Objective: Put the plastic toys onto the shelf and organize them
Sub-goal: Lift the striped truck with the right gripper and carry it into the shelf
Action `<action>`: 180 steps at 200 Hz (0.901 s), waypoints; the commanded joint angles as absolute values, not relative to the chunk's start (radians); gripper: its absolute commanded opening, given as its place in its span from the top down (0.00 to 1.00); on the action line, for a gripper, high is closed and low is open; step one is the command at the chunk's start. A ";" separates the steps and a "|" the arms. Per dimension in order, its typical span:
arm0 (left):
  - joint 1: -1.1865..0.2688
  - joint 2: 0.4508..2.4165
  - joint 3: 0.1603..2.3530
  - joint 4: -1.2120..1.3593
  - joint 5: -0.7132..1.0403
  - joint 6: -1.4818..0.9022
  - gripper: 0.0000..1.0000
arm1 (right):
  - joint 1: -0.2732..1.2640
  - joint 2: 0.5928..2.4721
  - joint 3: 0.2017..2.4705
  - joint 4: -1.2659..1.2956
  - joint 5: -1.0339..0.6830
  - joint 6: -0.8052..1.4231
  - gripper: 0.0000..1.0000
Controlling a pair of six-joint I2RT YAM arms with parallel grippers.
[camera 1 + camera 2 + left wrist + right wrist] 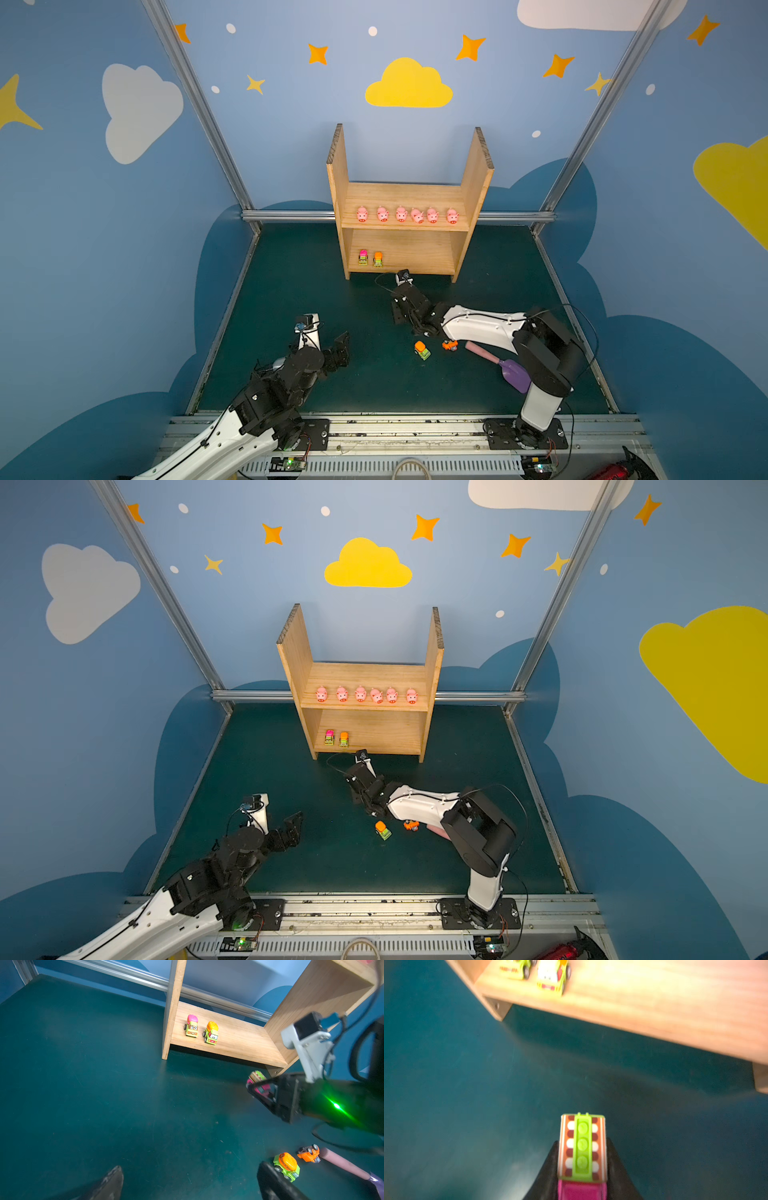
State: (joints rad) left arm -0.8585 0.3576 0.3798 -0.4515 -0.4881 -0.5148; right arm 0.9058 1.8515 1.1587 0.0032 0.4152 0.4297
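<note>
No lettering, brand or number can be read anywhere. The toy vehicles point(192, 1026) bear only painted faces and stripes.

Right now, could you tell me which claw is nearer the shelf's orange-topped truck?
Right. The right claw, gripping a toy vehicle, is just in front of the orange-topped truck; the left claw is open, farther from the shelf.

The left arm point(270, 395) is lying folded low at lower left in both top views, its left gripper point(341, 351) holding its jaws wide apart. The right arm point(482, 328) is stretching from lower right toward frame centre, its right gripper point(582, 1142) pinching a pink-and-green toy car point(582, 1151).
</note>
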 commanded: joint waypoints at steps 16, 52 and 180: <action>-0.860 0.337 0.393 -0.425 -0.496 -0.501 0.00 | 0.849 1.969 1.327 0.002 0.377 0.390 0.75; -0.860 0.337 0.394 -0.415 -0.499 -0.492 0.00 | 0.803 2.070 1.472 -0.018 0.350 0.374 0.74; -0.859 0.354 0.382 -0.375 -0.534 -0.450 0.00 | 0.719 2.286 1.767 -0.059 0.311 0.383 0.73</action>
